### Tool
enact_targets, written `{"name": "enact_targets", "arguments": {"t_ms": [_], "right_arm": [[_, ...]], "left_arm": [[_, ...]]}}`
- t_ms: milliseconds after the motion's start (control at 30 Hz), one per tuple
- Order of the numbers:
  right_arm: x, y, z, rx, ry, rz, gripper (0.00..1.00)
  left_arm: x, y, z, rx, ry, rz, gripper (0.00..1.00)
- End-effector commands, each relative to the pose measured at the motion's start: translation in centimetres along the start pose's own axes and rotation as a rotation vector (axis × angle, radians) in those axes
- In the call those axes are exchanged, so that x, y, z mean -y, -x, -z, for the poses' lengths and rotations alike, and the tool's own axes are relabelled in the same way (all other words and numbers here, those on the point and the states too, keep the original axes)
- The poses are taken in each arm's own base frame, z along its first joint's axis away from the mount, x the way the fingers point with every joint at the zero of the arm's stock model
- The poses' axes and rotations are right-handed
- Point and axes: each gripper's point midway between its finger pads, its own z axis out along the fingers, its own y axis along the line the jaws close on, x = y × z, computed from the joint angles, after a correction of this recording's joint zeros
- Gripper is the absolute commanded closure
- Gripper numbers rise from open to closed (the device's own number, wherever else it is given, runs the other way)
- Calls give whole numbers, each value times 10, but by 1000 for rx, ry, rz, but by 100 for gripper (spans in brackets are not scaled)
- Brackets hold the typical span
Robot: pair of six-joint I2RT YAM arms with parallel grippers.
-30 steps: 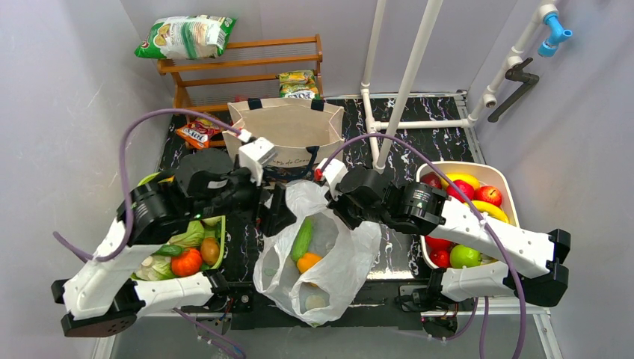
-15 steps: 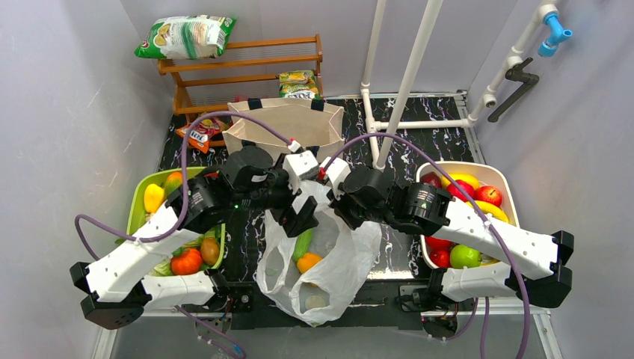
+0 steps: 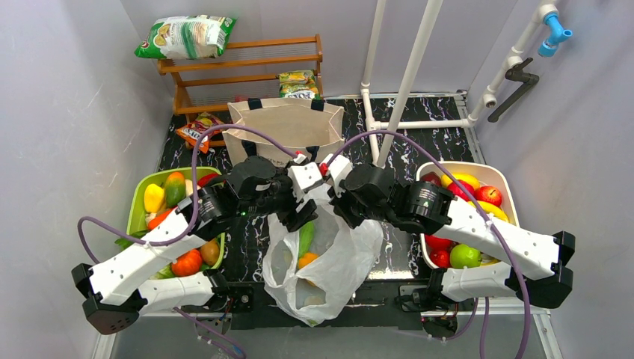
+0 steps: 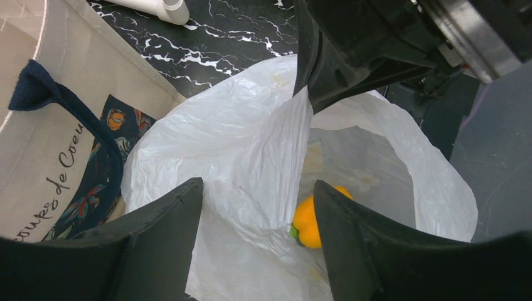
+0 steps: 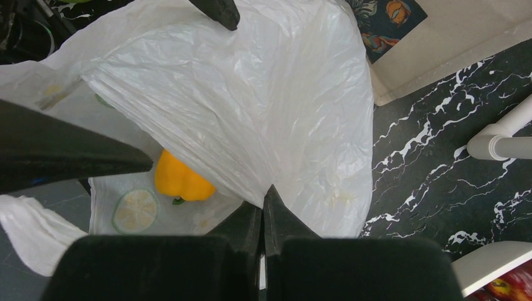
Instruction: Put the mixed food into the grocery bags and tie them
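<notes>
The white plastic bag sags open at the middle of the near edge of the desk. It is only partly filled: a cucumber and an orange-yellow pepper lie inside, and its handles are not tied. The right hand is pinched closed on the bag's far rim, holding a sheet of the film up. The left hand stands wide, its jaws astride a fold of the same rim without gripping it. Behind the bag, the canvas tote stands upright and shows nothing inside from above. Left of the bag, the green tray holds vegetables; right of it, the white tray holds apples and other fruit. Beyond the bag, snack packets lie by the tote and on the wooden shelf. Judged from this, most of the packing and both ties remain to be done.
</notes>
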Motion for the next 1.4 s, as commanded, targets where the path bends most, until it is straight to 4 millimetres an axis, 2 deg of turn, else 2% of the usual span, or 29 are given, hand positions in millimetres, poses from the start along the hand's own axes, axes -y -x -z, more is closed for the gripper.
{"name": "enact_targets", "arguments": {"t_ms": [0, 67, 133, 233, 400, 467, 567, 633, 667, 700, 733, 767, 833, 900, 967, 1000, 1033, 1167, 1233, 1367], "right_arm": [[-8, 19, 11, 74, 51, -1, 99], [-10, 20, 13, 84, 63, -3, 99], [-10, 18, 13, 91, 66, -5, 99], [-10, 18, 17, 110, 70, -9, 99], [-5, 18, 20, 125, 47, -32, 99], [-3, 16, 21, 120, 36, -41, 99], [-2, 13, 24, 115, 29, -61, 99], [2, 9, 27, 103, 10, -79, 99], [5, 8, 29, 99, -8, -95, 90], [12, 5, 33, 83, -52, -121, 64], [27, 0, 43, 54, -143, -177, 40], [34, -5, 48, 33, -188, -199, 35], [38, -9, 53, 28, -214, -234, 34], [43, -21, 50, 7, -248, -249, 34], [42, -25, 46, -17, -252, -262, 34], [28, -21, 45, -28, -197, -333, 34], [12, -7, 50, -5, -121, -443, 34], [-30, 21, 57, 30, 88, -706, 22], [-44, 23, 55, -6, 135, -792, 20], [-54, 10, 40, -85, 98, -825, 17]], "left_arm": [[-10, 4, -11, 16, 33, -49, 43], [-11, 3, -14, 9, 34, -51, 56], [-12, 2, -15, 7, 46, -45, 76], [-15, -1, -15, -1, 67, -25, 100], [-13, -7, -11, -30, 64, 8, 100], [-11, -11, -11, -53, 59, 26, 96], [-4, -15, -12, -92, 23, 59, 95], [-6, -18, -14, -127, 48, 113, 100], [-15, -23, -15, -172, 106, 158, 100], [-18, -20, -12, -212, 146, 237, 100], [-11, -20, -7, -298, 149, 342, 100], [-6, -21, -4, -305, 152, 414, 100], [-3, -22, 5, -300, 171, 481, 100], [-5, -14, 25, -234, 216, 544, 100], [-8, -11, 32, -201, 246, 574, 100], [-8, -10, 33, -192, 257, 600, 100], [-7, -11, 30, -197, 255, 610, 100], [-8, -11, 22, -203, 259, 624, 100], [-10, -10, 20, -205, 266, 632, 100], [-11, -7, 16, -198, 277, 658, 100]]}}
